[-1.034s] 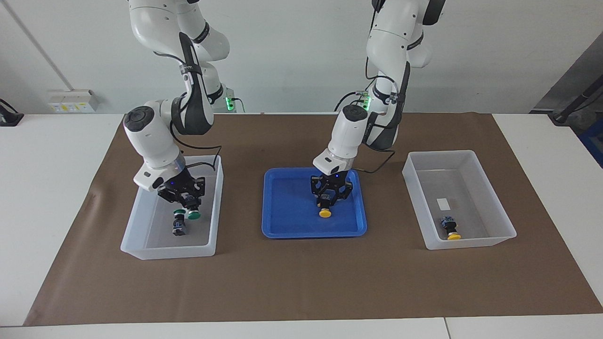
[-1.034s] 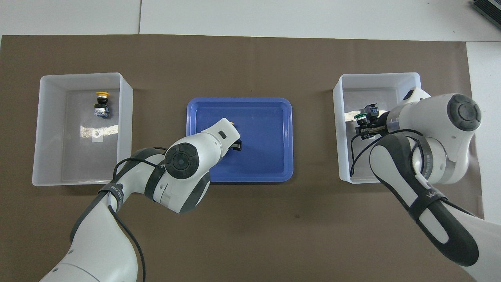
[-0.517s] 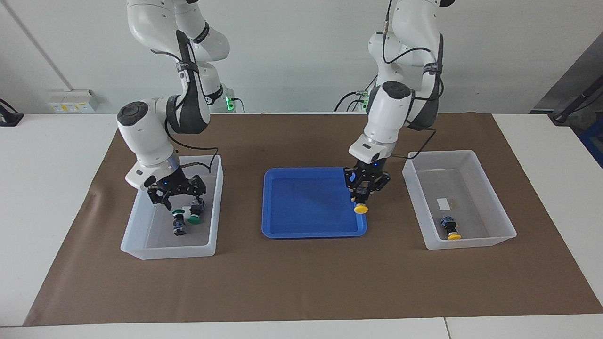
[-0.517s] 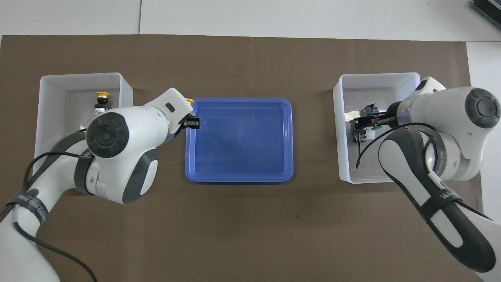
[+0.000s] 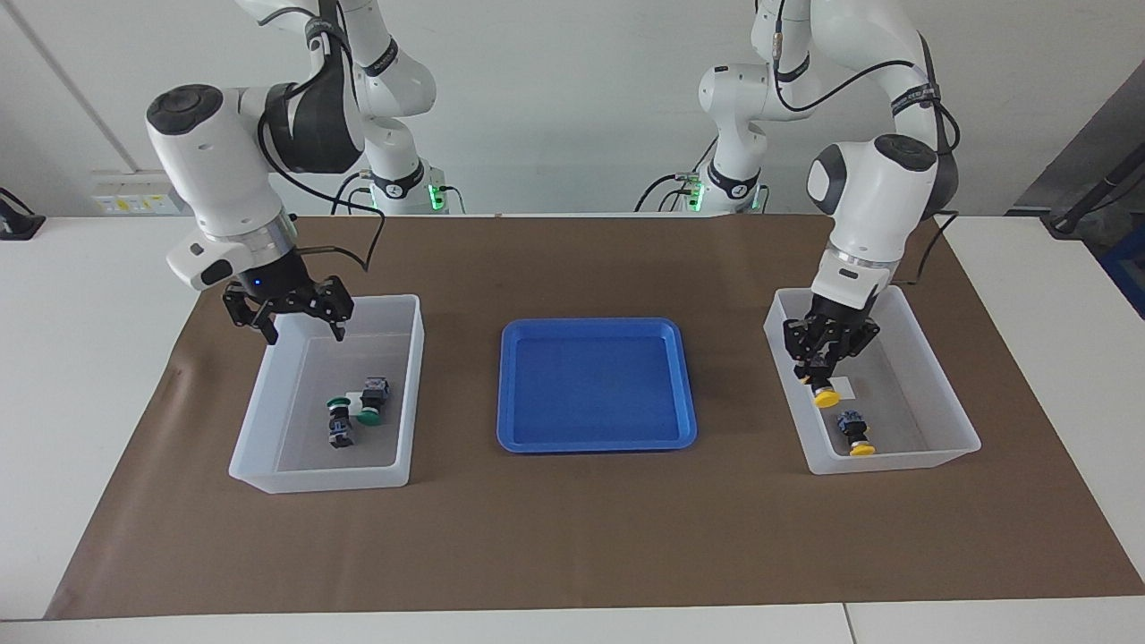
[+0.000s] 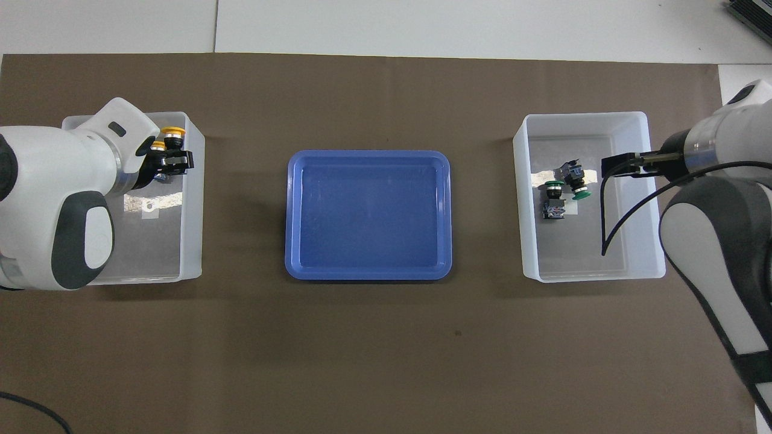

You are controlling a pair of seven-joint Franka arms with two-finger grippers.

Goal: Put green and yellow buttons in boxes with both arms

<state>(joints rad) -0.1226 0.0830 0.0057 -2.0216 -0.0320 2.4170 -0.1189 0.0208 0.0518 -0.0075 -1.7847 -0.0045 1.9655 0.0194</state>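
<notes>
Yellow-capped button (image 5: 825,394) pinched in the left claw (image 5: 819,373), hanging inside the box (image 5: 948,391) toward the left arm's end from the blue tray (image 5: 537,394), second yellow button (image 5: 856,434) on its floor, right claw (image 5: 302,328) spread wide and empty above the other box (image 5: 407,394), two green buttons (image 5: 354,413) lying inside.

A plain white wall (image 5: 572,98) rises at the white table's (image 5: 89,358) edge; a brown paper mat (image 5: 572,537) covers the tabletop's middle. A wall socket panel (image 5: 134,192) sits low.

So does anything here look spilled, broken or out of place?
Nothing stands out. Two green buttons lie on their sides in one box, a yellow button lies in the other box, where the left tool holds another yellow one. The blue tray sits square.
</notes>
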